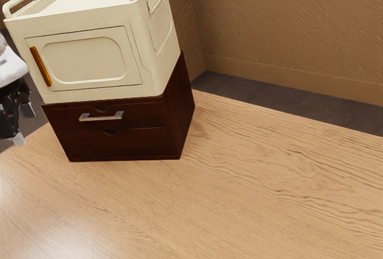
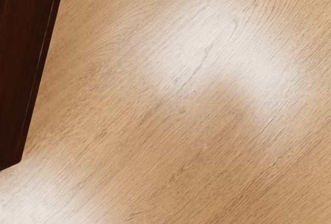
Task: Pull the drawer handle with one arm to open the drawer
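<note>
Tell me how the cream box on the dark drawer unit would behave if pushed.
The cream box would probably keep its shape, as its walls look rigid. Flat-sided, it seems unlikely to roll. Stacked atop the drawer unit, it might slide off.

We look down from beside the arm (image 1: 8, 64) and, nearer, from above its gripper (image 1: 24, 125), both views sharing part of the dark drawer cabinet (image 1: 128, 145) and wooden table (image 1: 251, 187).
</note>
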### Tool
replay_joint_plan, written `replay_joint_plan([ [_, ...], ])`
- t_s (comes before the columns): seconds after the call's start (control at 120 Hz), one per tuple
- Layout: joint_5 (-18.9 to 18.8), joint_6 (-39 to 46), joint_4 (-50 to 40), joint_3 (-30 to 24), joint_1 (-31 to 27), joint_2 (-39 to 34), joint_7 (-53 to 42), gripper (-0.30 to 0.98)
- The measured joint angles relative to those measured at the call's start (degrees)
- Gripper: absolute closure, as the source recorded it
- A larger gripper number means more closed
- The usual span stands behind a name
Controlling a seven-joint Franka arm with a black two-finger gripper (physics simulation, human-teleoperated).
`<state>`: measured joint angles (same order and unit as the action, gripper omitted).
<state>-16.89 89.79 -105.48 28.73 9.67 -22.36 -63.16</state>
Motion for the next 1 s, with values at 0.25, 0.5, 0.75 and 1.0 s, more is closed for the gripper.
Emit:
replay_joint_plan([
  [0.25, -6.01, 8.43, -4.51, -0.48, -1.52, -0.74, -3.26, 0.00],
  [0.5, -10.92, 13.49, -4.67, -0.68, -0.66, -0.14, -4.51, 0.00],
  [0.75, -15.86, 17.49, -6.62, 0.11, -0.43, -0.07, -4.25, 0.00],
  [1.0, -16.69, 23.06, -8.07, 2.65, 4.49, 4.40, -3.74, 0.00],
])
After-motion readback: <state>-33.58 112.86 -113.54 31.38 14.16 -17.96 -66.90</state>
